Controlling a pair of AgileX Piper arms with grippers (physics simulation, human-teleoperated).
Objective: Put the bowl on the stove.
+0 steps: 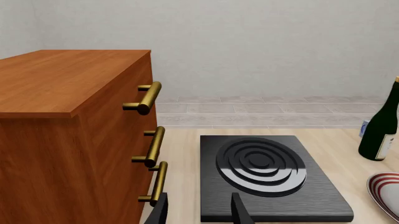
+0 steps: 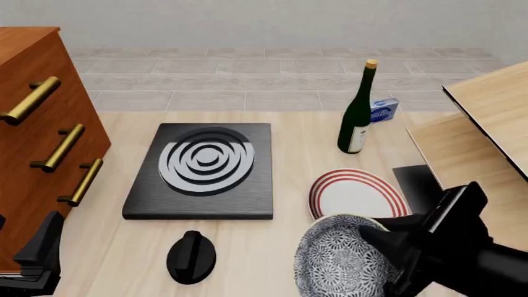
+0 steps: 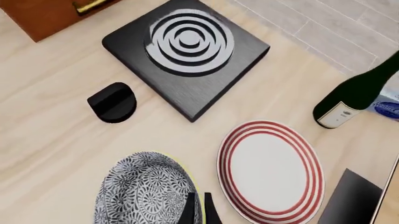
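while right gripper pinches bowl rim (beside plate), left gripper spread, stove bare

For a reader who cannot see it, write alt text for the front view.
The right gripper holds a speckled bowl by its rim above the table's near edge, beside a striped plate. A black stove lies ahead to the left, a knob in front of it, a bottle to its right.
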